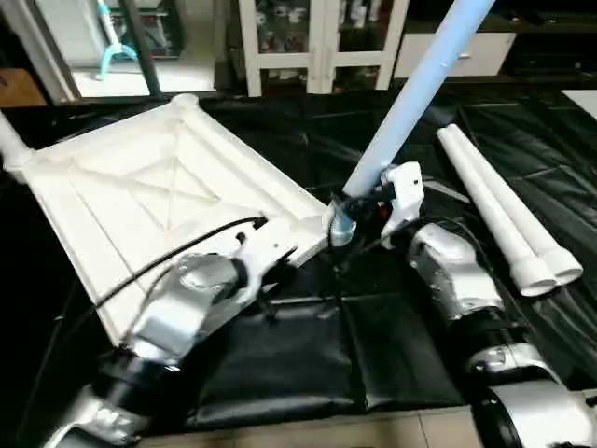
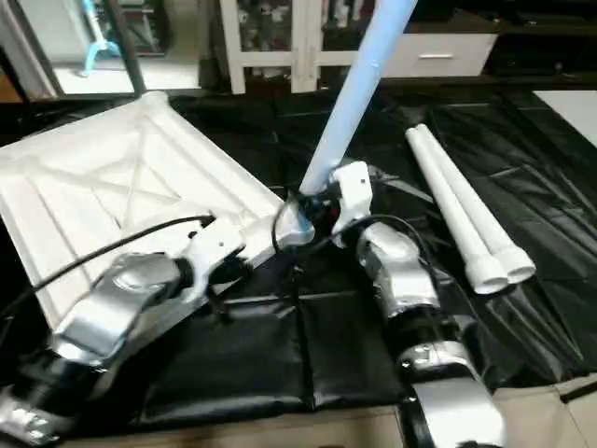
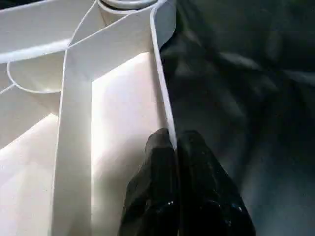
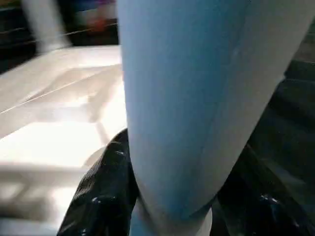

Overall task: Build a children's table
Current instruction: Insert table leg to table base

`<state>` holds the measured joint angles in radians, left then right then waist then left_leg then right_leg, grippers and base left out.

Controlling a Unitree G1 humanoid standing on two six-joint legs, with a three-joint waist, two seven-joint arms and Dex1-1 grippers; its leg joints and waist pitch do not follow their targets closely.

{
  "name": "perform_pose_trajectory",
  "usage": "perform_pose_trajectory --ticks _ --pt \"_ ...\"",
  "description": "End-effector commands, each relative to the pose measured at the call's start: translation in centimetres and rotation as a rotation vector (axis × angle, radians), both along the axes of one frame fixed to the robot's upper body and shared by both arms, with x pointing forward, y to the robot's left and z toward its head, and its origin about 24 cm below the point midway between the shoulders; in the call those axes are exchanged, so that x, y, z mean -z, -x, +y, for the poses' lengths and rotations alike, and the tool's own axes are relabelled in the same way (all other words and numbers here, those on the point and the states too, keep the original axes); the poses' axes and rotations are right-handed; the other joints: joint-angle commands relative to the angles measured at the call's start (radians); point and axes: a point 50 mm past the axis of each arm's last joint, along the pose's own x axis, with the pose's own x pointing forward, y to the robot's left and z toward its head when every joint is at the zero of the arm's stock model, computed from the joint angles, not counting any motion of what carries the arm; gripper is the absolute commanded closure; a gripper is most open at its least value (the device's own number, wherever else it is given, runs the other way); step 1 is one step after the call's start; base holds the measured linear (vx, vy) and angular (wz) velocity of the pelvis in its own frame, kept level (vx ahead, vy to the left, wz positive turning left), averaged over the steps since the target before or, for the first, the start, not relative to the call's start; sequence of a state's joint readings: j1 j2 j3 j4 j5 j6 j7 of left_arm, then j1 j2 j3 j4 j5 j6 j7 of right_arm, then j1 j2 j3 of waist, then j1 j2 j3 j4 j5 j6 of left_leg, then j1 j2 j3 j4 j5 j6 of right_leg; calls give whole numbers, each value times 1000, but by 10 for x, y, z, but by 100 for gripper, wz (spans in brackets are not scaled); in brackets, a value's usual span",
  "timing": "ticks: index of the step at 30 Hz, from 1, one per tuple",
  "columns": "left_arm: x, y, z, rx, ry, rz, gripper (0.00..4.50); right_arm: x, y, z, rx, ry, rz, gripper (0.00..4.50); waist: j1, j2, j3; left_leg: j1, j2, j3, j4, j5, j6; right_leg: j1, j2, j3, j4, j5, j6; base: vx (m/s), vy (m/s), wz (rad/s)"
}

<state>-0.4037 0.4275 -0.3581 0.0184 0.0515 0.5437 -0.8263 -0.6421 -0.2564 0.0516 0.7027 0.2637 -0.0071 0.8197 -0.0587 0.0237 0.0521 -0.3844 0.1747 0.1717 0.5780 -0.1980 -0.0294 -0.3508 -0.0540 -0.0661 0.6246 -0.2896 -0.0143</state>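
Observation:
The white tabletop [image 1: 159,177] lies underside up on the black sheet, its X ribs showing. My left gripper [image 3: 175,142] is shut on the tabletop's thin rim by the near right corner. My right gripper [image 1: 362,201] is shut on a long white leg [image 1: 410,103] that leans up and away to the right. The leg's lower end [image 1: 340,226] sits at the tabletop's near right corner socket; whether it is inside the socket is hidden. The black fingers [image 4: 106,187] hug the leg [image 4: 182,98] on both sides. Another white tube [image 1: 11,145] stands at the tabletop's far left corner.
Two more white legs [image 1: 504,219] lie side by side on the black sheet [image 1: 308,355] to the right of my right arm. A white cabinet [image 1: 317,42] stands behind the work. A black cable [image 1: 177,252] runs over my left forearm.

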Motion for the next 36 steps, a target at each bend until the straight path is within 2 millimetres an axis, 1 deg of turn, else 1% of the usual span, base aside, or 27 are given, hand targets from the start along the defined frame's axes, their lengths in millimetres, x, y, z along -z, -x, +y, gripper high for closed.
perform_pose_trajectory --ticks 1,2,3,4,5,6,7,8,9,10,13,15,16,18,20,21,22,24,28,31,32,33,34,35,36 --pt "-5 26 -29 337 71 69 450 27 14 -27 -61 88 169 266 7 5 -34 15 77 -28 -54 -44 189 33 -92 56 -63 280 -288 0 0 0" --pt "-5 27 -27 344 68 72 450 26 15 -31 -82 91 174 266 18 6 -34 24 80 -22 -52 -36 190 25 -90 58 -64 279 -294 0 0 0" --pt "-5 27 -26 349 67 73 450 25 16 -34 -95 92 178 266 22 7 -34 26 81 -22 -51 -25 189 23 -90 59 -61 283 -299 0 0 0" --pt "-6 27 -23 357 70 78 450 24 18 -40 -119 102 193 266 32 -2 -37 23 80 -19 -48 26 196 28 -91 59 -55 319 -304 0 0 0" --pt "-6 27 -23 357 70 78 450 24 18 -41 -121 102 195 266 37 0 -38 22 78 -20 -46 38 198 29 -92 59 -52 331 -306 0 0 0" --pt "-6 27 -19 365 75 87 450 24 23 -57 -172 118 245 266 43 -3 -39 23 78 -20 -44 50 203 29 -92 59 -50 344 -309 0 0 0" --pt "-7 27 -17 376 83 89 450 25 26 -63 -196 129 266 266 45 -7 -40 24 77 -18 -43 51 207 29 -91 59 -50 346 -310 0 0 0" --pt "-6 27 -15 386 91 94 450 27 32 -71 -235 145 299 266 53 -8 -40 23 77 -18 -40 50 211 30 -92 58 -49 341 -311 0 0 0" --pt "-5 27 -14 391 95 100 450 28 35 -76 -266 154 323 266 60 -10 -40 21 77 -17 -39 50 212 31 -92 57 -48 336 -307 0 0 0" --pt "-5 27 -14 391 95 101 450 28 36 -77 -270 155 326 266 62 -14 -40 23 77 -16 -39 51 215 29 -91 57 -49 334 -306 0 0 0" --pt "1 29 -10 415 91 130 450 34 48 -88 -354 193 394 266 73 -15 -38 19 77 -15 -37 37 212 29 -92 55 -49 286 -304 0 0 0" --pt "5 30 -9 423 87 148 450 38 53 -90 -390 206 427 266 80 -15 -39 21 79 -16 -38 21 201 28 -92 55 -51 245 -300 0 0 0" --pt "8 31 -8 423 77 156 450 42 57 -90 -416 229 446 266 81 -15 -38 21 79 -16 -40 7 190 27 -93 55 -53 223 -300 0 0 0" --pt "11 31 -7 424 66 157 450 46 60 -90 -430 253 454 266 79 -18 -39 21 79 -17 -42 -8 173 29 -93 56 -55 203 -300 0 0 0" --pt "12 30 -7 420 58 156 450 51 63 -89 -442 281 455 266 78 -18 -40 23 79 -17 -43 -24 160 28 -94 57 -57 186 -303 0 0 0" --pt "13 29 -6 419 52 154 450 54 64 -88 -439 286 452 266 78 -14 -39 24 78 -17 -43 -32 152 27 -93 57 -59 182 -304 0 0 0" --pt "13 29 -6 419 48 153 450 55 64 -88 -437 288 450 266 78 -15 -39 23 78 -17 -44 -37 149 27 -93 58 -59 181 -305 0 0 0" --pt "14 29 -6 417 43 149 450 59 69 -86 -459 302 452 266 78 -15 -41 24 78 -18 -45 -38 142 29 -92 57 -57 193 -303 0 0 0" --pt "14 27 -5 419 34 143 450 66 76 -86 -488 333 458 266 78 -16 -42 25 78 -18 -45 -41 141 29 -92 58 -57 218 -297 0 0 0" --pt "15 26 -4 415 22 135 450 73 83 -83 -507 368 442 266 78 -16 -40 26 78 -19 -49 -70 129 28 -92 57 -61 199 -290 0 0 0" --pt "15 26 -4 415 21 135 450 73 83 -83 -507 370 440 266 77 -16 -39 28 78 -19 -51 -91 120 27 -92 57 -64 177 -288 0 0 0" --pt "16 25 -4 412 20 131 450 75 82 -80 -488 379 406 266 76 -15 -35 30 79 -19 -56 -130 106 25 -92 57 -70 130 -286 0 0 0" --pt "16 25 -4 412 20 131 450 75 81 -79 -482 376 401 266 75 -15 -29 35 79 -18 -64 -194 79 24 -93 58 -80 41 -282 0 0 0" --pt "16 24 -5 411 20 130 450 76 80 -78 -467 369 389 266 74 -17 -26 36 78 -18 -67 -227 62 25 -94 60 -85 -9 -278 0 0 0" --pt "16 24 -5 411 19 130 450 76 80 -75 -458 353 382 266 74 -17 -27 39 77 -19 -69 -248 41 26 -95 64 -90 -59 -268 0 0 0"
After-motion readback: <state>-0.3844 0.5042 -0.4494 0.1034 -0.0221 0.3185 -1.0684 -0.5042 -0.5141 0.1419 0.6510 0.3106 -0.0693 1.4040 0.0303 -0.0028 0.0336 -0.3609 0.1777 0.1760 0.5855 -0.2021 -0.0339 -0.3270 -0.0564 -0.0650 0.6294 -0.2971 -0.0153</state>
